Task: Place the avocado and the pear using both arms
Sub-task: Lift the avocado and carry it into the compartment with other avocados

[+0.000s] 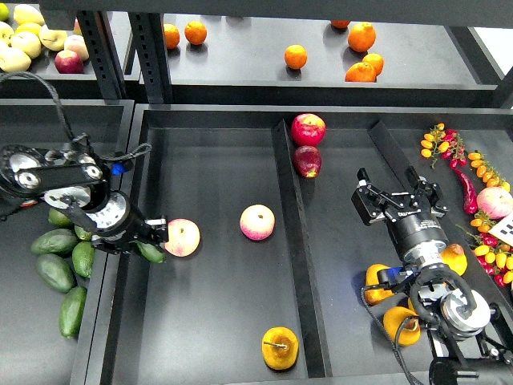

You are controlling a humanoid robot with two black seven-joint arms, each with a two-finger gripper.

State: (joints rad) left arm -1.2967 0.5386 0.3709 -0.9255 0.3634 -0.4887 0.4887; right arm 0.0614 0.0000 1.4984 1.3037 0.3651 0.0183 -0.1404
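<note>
Gripping the avocado [151, 252], the left tool [138, 241] is hanging over the left wall of the middle tray [208, 337], its fingers closed around the dark green fruit, which is sticking out just beside a pink-yellow apple [182, 237] lying near that tray's left edge. Sitting alone near the front edge of the same tray, close to the divider [295, 265], the pear [280, 347] is resting with its stem showing. A 2nd pink apple [257, 222] is lying toward the tray's middle. The right tool [398, 202] is hovering over the right compartment with its 2 fingers spread apart and holding nothing. More avocados [54, 271] are lying in the left tray, below the left arm.
</note>
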